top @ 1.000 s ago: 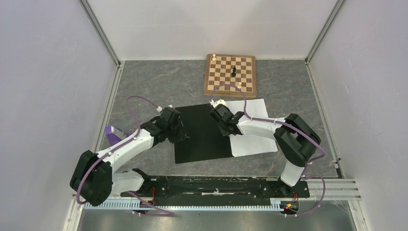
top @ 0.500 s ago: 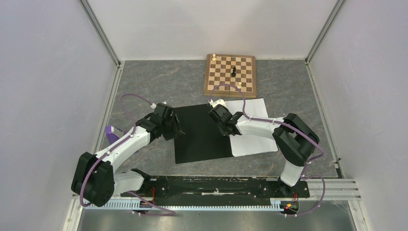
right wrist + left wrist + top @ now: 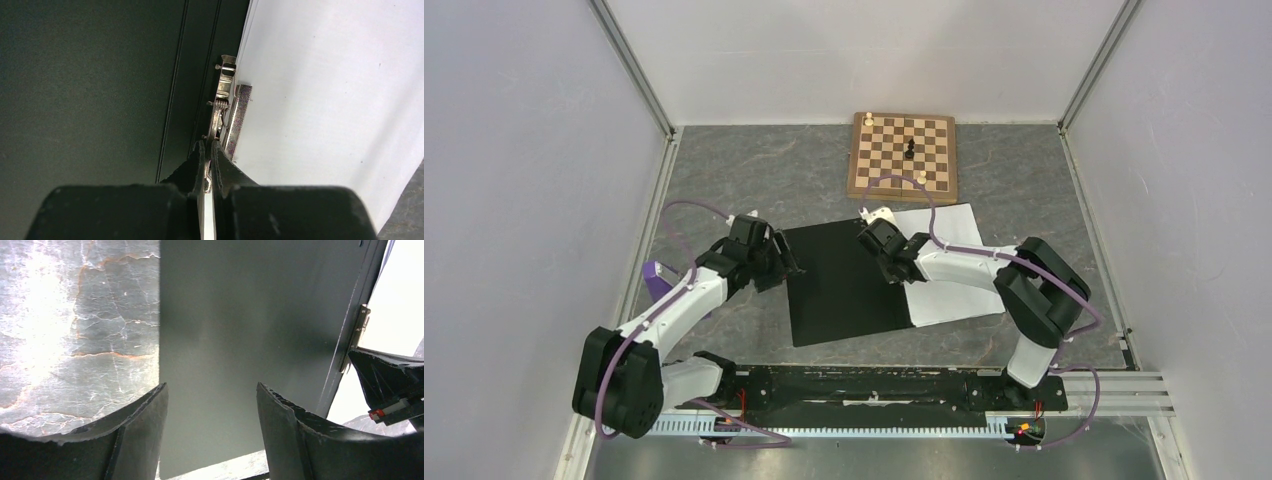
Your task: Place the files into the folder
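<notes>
We see the folder (image 3: 844,285) lying open in the middle of the table (image 3: 744,170), black inside up, with the files (image 3: 954,270), plain white sheets, resting on its right half. At the spine our right gripper (image 3: 207,147) is pinched tight on the metal clip (image 3: 220,110). Our left gripper (image 3: 212,390) hangs over the folder's left edge, jaws spread wide, holding nothing. The chessboard (image 3: 902,155) sits at the far side, well apart.

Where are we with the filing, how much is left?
Done: the paper lies on the right half of the open folder. In hand: the right gripper is pinched on the spine clip; the left gripper hangs open over its left half. Left: clamping the paper and shutting the folder.
</notes>
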Robot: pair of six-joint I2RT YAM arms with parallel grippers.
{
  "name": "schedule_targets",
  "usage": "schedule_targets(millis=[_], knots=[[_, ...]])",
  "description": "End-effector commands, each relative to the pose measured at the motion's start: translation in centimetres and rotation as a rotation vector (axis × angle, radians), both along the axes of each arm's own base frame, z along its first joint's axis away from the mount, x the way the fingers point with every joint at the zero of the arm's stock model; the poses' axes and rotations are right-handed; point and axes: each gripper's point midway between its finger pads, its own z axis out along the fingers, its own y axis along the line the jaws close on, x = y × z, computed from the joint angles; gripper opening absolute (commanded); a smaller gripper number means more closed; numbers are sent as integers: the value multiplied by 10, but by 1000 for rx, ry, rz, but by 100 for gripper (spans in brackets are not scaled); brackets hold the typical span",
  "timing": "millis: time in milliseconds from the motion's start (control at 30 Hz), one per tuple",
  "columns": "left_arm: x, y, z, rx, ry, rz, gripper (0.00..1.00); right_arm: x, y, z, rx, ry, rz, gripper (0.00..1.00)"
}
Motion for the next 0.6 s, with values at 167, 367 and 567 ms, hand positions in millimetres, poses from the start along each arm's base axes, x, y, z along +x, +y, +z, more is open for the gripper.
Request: schedule_targets(millis=[167,367,567], knots=[[-3,4,-4,-51,-82,-39,75,12,3,62,103,-101,-2,0],[-12,-10,-12,-172,-102,-36,76,12,0,78,124,-113,-8,0],[-12,-21,-2,-270,-147,-39,78,12,0,81,135,-107,-8,0]])
